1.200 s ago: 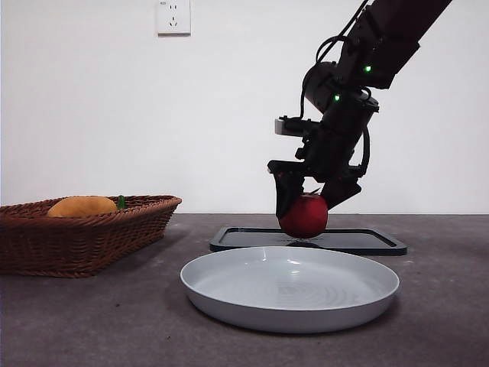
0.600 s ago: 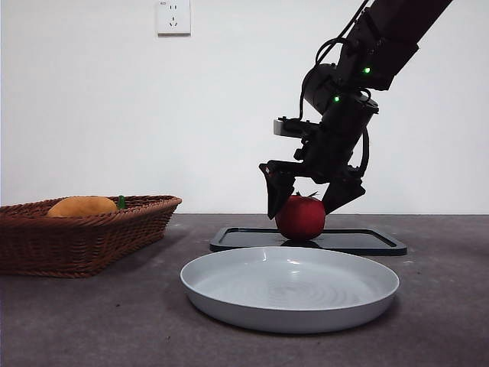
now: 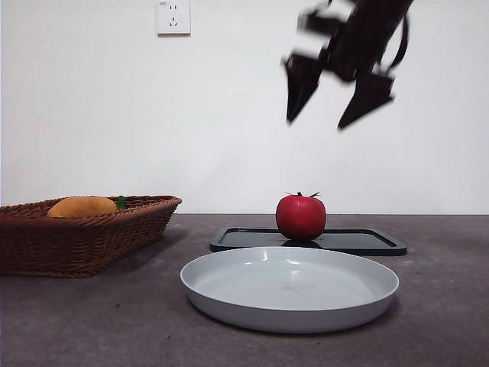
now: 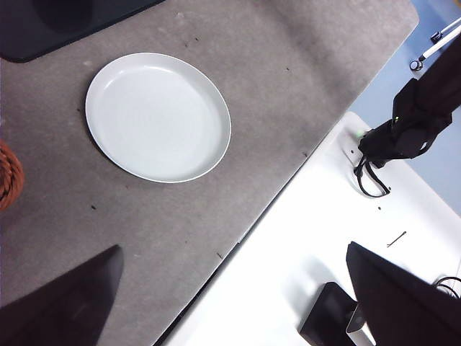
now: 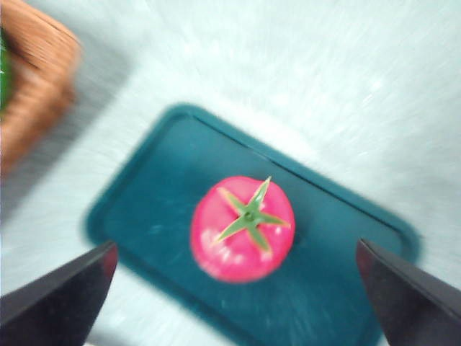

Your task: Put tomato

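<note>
The red tomato (image 3: 301,216) with its green stem stands upright on the dark flat tray (image 3: 367,241), free of any grip. The right wrist view, blurred, shows the tomato (image 5: 242,228) from above on the tray (image 5: 155,198). My right gripper (image 3: 336,98) is open and empty, high above the tomato; it also shows in the right wrist view (image 5: 238,317). My left gripper (image 4: 238,303) is open and empty, high over the table's edge, away from the tomato.
A white plate (image 3: 290,289) lies in front of the tray and also shows in the left wrist view (image 4: 157,115). A wicker basket (image 3: 84,233) at the left holds an orange-yellow fruit (image 3: 82,206). A white surface (image 4: 317,238) borders the table.
My right gripper opened, let go of the tomato on the dark tray, and rose well above it. The tomato stays on the tray.
</note>
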